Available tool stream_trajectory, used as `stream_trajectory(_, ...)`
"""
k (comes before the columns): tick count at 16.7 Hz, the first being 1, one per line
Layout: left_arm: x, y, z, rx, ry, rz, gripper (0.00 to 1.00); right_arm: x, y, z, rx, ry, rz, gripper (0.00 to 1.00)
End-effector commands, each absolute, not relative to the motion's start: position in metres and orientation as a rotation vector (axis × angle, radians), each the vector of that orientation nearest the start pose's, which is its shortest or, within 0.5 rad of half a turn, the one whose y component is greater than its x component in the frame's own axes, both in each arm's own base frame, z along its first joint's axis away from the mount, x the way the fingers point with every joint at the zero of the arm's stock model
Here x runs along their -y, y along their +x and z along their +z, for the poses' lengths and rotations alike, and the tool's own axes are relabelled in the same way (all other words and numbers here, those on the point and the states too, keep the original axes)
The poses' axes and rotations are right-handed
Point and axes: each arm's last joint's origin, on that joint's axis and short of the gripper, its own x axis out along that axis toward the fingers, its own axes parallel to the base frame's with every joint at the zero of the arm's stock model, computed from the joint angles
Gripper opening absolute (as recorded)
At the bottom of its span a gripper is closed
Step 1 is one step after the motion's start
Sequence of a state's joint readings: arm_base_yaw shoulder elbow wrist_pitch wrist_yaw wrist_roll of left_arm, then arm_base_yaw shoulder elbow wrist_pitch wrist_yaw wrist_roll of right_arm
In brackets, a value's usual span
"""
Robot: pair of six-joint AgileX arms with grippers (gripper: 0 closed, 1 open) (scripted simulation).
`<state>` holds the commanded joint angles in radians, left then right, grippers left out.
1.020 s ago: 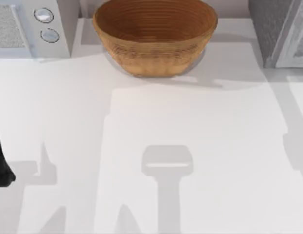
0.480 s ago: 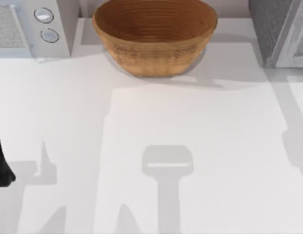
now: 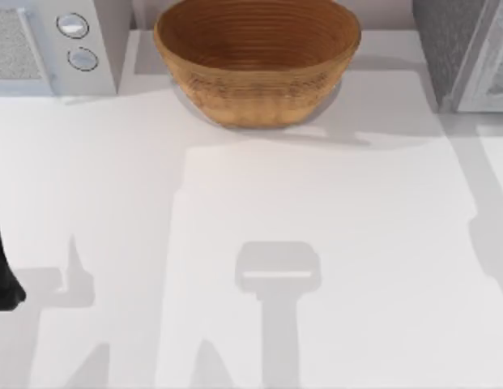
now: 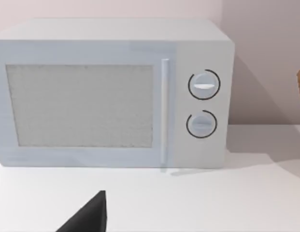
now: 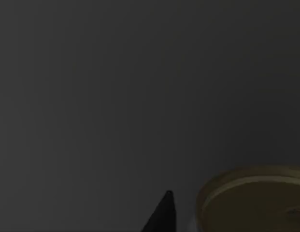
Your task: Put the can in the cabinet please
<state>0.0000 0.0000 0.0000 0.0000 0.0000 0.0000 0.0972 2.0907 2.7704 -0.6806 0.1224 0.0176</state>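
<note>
Risk first, from left to right: my left hand (image 4: pixel 87 217) waits near the microwave (image 4: pixel 111 92), well apart from the basket (image 3: pixel 257 61); I cannot tell its opening; my right wrist view is dark, the can (image 5: pixel 253 200) close at my right hand (image 5: pixel 162 215); I judge releasing too early could tip it.

Can (image 5: pixel 256 200), dull gold round top, rim visible, in dark surroundings

The basket (image 3: pixel 257 61) looks woven, ribbed and matt. The microwave (image 4: pixel 111 94) is smooth plastic; the table (image 3: pixel 251 227) matt white.
</note>
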Motion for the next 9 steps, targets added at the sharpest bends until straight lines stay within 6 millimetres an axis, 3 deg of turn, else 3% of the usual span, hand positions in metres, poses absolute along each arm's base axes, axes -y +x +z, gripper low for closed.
stream_trajectory(3, 0.0012, 0.1057, 0.16, 0.0, 0.0, 0.0, 1.0, -0.0449, 0.4059, 0.5303, 0.001, 0.004, -0.001, 0.98)
stream_trajectory(9, 0.0012, 0.1057, 0.16, 0.0, 0.0, 0.0, 1.0, -0.0449, 0.4059, 0.5303, 0.001, 0.004, -0.001, 1.0)
